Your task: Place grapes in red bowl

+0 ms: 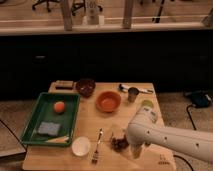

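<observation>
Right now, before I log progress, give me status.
Tool open, low at grapes' right. Grapes on table, not in red bowl. Fork just left of grapes, off the path.

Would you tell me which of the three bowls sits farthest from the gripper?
The dark maroon bowl, rearmost; the gripper is down front by the grapes, nearer the red bowl and white bowl.

Dark purplish grapes (119, 143), orange-red bowl (108, 102), green tray (70, 120), white arm (170, 138)

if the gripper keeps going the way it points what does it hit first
Probably the grapes: the gripper points down right over them. Depth is unclear; it could instead meet the table just beside them.
</observation>
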{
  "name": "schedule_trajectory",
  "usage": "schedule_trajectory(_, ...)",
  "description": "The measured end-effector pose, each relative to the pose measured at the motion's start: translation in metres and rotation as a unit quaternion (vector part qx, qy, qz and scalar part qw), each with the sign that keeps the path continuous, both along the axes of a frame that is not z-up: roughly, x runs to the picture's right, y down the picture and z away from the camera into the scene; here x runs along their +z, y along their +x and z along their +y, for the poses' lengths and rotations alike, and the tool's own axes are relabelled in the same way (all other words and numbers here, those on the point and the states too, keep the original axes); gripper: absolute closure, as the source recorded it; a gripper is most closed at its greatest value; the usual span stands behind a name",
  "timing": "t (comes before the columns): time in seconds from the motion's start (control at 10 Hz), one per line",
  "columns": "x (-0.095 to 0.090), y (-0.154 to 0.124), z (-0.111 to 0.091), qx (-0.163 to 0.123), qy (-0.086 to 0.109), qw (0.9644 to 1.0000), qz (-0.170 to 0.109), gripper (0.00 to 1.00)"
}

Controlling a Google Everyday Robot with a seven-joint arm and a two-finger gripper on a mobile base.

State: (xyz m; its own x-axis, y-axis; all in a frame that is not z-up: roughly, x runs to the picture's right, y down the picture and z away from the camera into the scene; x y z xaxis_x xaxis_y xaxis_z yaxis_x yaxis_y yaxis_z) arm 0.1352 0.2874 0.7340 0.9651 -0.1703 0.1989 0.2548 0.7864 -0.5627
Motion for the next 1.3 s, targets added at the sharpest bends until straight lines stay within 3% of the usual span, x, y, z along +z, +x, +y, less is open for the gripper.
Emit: schedule_trajectory(1.3,0.029,0.004,0.014,0.044,-0.016,0.9988,0.01,0.2)
